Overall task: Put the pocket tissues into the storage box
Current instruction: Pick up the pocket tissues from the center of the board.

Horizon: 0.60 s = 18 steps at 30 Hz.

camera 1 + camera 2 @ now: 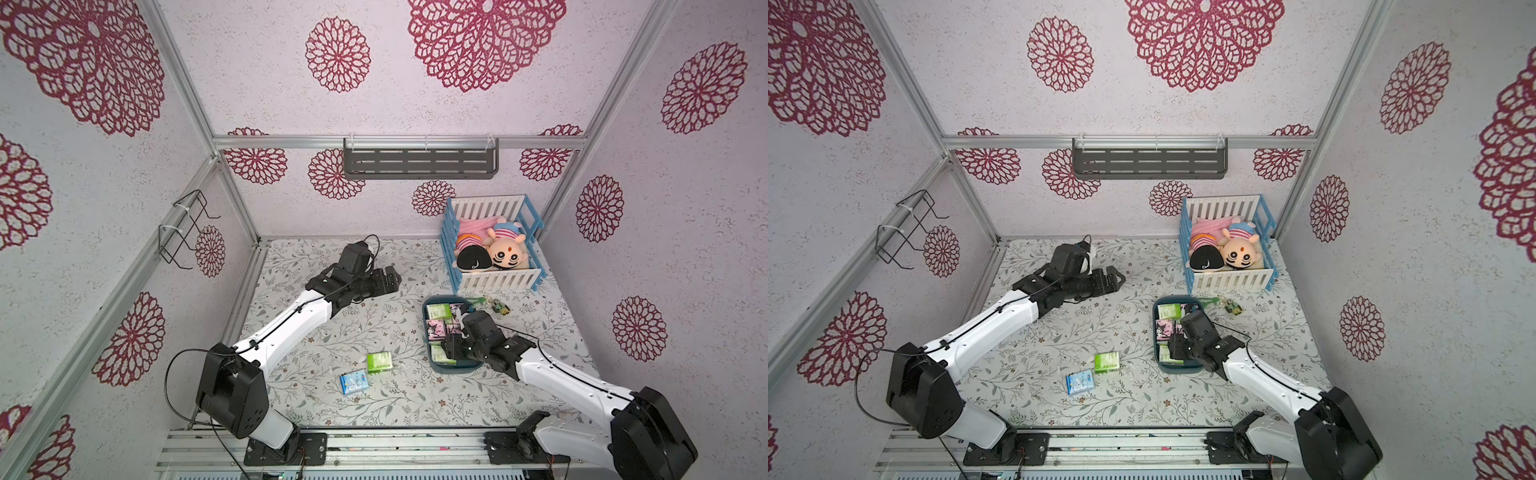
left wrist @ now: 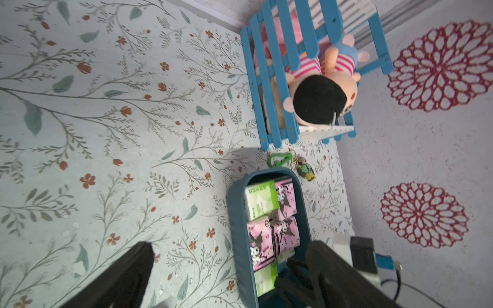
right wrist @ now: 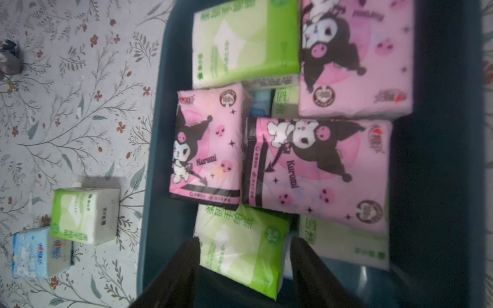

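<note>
1. The step in hand looks like the release. The right end effector point(image 3: 245, 246), fingers apart, straddles a green pack point(image 3: 240, 256) lying at the six o'clock end of the storage box point(image 1: 453, 368).
2. A loose green pack point(image 1: 379, 362) and a blue pack point(image 1: 354, 382) lie on the bench point(image 1: 332, 316), at eight o'clock from the box.
3. The left end effector point(image 1: 1118, 279), fingers apart and empty, hangs at ten o'clock.
4. The next move likely calls for closing the right fingers again at the box.

Two plush dolls point(image 1: 494, 253) are lying in a toy crib point(image 1: 498, 281); a keychain figure point(image 1: 501, 307) is sitting near its front rail.
</note>
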Available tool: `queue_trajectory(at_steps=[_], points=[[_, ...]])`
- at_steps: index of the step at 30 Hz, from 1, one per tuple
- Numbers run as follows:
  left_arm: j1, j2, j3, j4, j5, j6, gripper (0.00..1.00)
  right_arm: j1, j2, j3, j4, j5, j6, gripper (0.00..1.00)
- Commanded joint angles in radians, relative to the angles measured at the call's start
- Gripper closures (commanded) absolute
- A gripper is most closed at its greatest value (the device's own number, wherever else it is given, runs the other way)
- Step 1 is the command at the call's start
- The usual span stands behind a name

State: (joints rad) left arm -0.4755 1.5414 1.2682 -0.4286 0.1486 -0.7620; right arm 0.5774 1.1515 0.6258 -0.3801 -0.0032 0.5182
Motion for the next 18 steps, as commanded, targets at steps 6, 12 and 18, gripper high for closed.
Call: queue_trajectory(at_steps=[6, 12, 18], points=[[0.225, -0.115, -0.055, -0.153, -0.043, -0.002, 0.03, 0.221, 0.074, 0.227, -0.003, 0.112, -0.068, 0.32], [0.330, -0.233, -0.178, -0.185, -0.041, 0.007, 0.03, 0.301, 0.288, 0.283, 0.106, -0.044, -0.048, 0.29], [0.359, -0.275, -0.247, -0.173, -0.004, 0.012, 0.03, 0.337, 0.457, 0.291, 0.153, -0.099, -0.002, 0.26]])
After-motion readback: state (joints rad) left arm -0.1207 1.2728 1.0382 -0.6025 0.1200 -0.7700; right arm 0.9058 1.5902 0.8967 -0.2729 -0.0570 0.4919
